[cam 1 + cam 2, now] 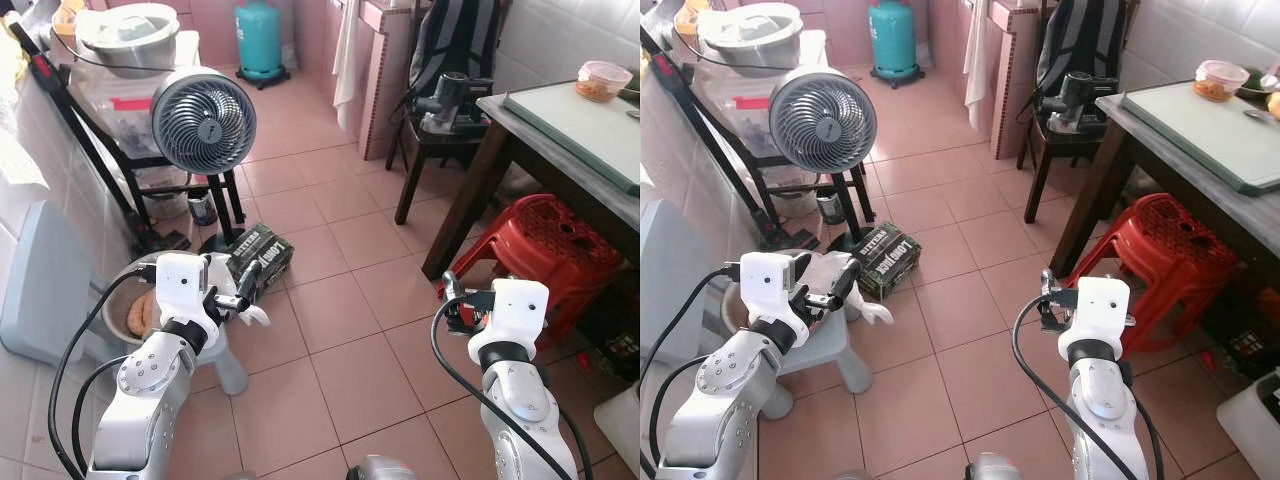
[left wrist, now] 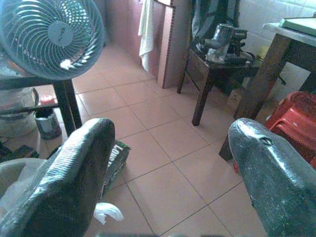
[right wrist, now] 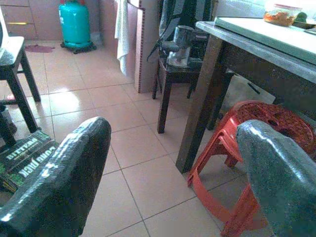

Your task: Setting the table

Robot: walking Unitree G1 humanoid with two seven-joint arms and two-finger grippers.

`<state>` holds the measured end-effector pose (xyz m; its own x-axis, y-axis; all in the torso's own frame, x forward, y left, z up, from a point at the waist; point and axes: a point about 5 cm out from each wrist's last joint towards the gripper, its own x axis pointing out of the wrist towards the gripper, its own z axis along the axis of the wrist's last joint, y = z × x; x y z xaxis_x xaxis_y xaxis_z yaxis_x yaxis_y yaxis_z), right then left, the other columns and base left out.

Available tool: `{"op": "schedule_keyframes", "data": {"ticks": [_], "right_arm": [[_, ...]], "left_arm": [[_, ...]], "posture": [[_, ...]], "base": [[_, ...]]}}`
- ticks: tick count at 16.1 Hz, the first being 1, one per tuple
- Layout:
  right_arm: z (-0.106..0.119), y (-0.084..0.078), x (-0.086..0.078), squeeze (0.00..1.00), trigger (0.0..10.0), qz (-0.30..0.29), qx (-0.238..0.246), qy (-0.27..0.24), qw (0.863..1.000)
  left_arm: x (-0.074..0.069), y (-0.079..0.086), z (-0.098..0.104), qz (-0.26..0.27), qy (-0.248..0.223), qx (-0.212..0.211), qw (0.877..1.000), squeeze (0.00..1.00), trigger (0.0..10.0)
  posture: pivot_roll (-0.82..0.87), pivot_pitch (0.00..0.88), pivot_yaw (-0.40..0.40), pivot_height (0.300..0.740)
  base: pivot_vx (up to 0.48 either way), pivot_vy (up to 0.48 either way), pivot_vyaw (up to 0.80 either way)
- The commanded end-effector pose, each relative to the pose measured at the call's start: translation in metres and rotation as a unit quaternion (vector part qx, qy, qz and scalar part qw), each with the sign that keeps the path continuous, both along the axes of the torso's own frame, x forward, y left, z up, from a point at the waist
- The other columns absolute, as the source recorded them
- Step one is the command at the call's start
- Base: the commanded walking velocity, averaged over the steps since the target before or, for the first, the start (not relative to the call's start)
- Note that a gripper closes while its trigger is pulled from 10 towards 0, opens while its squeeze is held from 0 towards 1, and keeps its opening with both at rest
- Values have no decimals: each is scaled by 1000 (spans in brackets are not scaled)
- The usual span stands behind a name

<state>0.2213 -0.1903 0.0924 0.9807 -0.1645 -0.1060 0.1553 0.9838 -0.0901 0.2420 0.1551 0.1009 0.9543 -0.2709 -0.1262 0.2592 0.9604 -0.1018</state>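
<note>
— What's the table (image 1: 560, 135) like?
— Dark legs, pale green board (image 1: 585, 120) on top, lidded food tub (image 1: 603, 80) at its far edge, red stool (image 1: 545, 250) beneath.
— Claws?
— I see left gripper (image 2: 170, 173) and right gripper (image 3: 170, 173) spread, empty, over floor tiles.

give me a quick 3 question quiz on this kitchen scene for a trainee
1. True or false: the red stool stands partly under the table.
2. What colour is the gas cylinder? A red, B teal, C white.
3. Are the left gripper and right gripper open or shut?

Key: 1 true. 2 B. 3 both open, holding nothing.
</note>
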Motion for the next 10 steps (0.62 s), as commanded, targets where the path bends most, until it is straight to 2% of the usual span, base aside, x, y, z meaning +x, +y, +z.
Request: {"op": "schedule_keyframes", "data": {"ticks": [1, 10], "right_arm": [[3, -2, 0, 0, 10000, -3, -2, -5, 1000], [4, 0, 1, 0, 10000, 2, -10, -7, 1000]], "left_arm": [[1, 1, 3, 2, -4, 4, 1000, 0, 10000], [0, 1, 3, 6, -3, 9, 1000, 0, 10000]], "posture": [[-55, 0, 17, 740], [-44, 0, 24, 740]], "base": [[0, 0, 0], [0, 0, 0]]}}
